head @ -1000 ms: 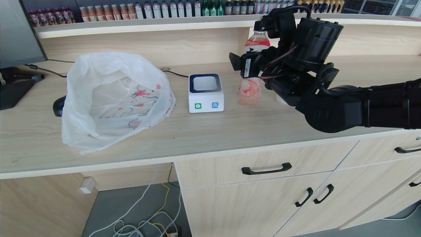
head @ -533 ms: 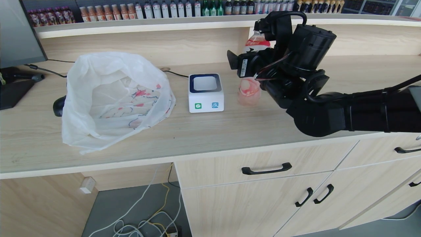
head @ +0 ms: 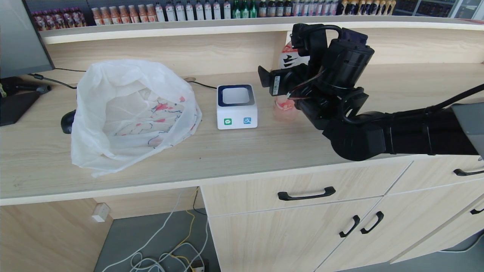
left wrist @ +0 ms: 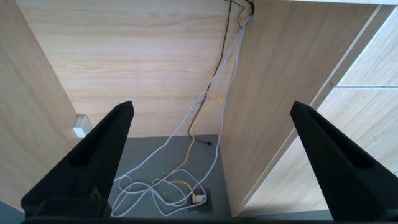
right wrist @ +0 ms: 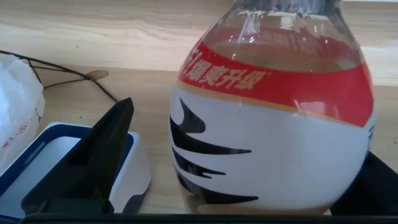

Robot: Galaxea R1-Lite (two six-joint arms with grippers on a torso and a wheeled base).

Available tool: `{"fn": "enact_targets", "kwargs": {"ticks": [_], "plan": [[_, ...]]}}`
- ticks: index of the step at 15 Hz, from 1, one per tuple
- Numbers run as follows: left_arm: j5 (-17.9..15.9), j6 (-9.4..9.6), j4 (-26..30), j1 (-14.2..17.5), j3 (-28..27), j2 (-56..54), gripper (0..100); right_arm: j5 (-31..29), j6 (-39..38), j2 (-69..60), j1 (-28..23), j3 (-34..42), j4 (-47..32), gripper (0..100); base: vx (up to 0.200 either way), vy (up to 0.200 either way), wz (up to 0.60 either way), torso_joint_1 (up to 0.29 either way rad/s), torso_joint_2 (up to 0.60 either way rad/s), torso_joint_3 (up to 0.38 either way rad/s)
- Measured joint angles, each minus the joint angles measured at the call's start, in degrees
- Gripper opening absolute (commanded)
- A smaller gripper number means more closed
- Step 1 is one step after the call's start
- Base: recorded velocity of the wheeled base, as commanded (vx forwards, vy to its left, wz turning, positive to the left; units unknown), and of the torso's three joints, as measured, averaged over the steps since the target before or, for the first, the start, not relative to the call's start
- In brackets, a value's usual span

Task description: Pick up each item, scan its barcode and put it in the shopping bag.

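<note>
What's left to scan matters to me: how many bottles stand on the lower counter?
1: the bottle stands right of the scanner, inside the open right gripper; its arm may hide others.

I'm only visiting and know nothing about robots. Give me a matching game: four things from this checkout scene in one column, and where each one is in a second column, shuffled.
Things:
1. shopping bag
2. scanner
3. bottle
4. left hand

Places:
A. between the open fingers of the right hand
B. open, facing cables on the floor
C. lying open on the left part of the counter
D. mid-counter, between bag and bottle

Pairs: 1-C, 2-D, 3-A, 4-B.
</note>
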State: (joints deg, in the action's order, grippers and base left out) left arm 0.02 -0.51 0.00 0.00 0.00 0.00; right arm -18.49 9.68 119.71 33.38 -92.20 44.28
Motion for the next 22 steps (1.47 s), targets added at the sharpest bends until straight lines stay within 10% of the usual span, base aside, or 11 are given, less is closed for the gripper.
{"fn": "enact_targets", "kwargs": {"ticks": [11,12,22], "plan": [[0.0,0.0,0.0,0.0,0.0,0.0,100,0.4,-0.1,1.5,0.0,0.0,0.0,100,0.0,0.0,0.0,0.0,0.0,0.0],[0.0,-0.02,0.0,0.0,0.0,0.0,100,0.4,-0.1,1.5,0.0,0.0,0.0,0,0.0,0.0,0.0,0.0,0.0,0.0],[0.0,-0.02,0.0,0.0,0.0,0.0,100,0.3,-0.2,1.6,0.1,0.7,3.7,0,0.0,0.0,0.0,0.0,0.0,0.0]]}}
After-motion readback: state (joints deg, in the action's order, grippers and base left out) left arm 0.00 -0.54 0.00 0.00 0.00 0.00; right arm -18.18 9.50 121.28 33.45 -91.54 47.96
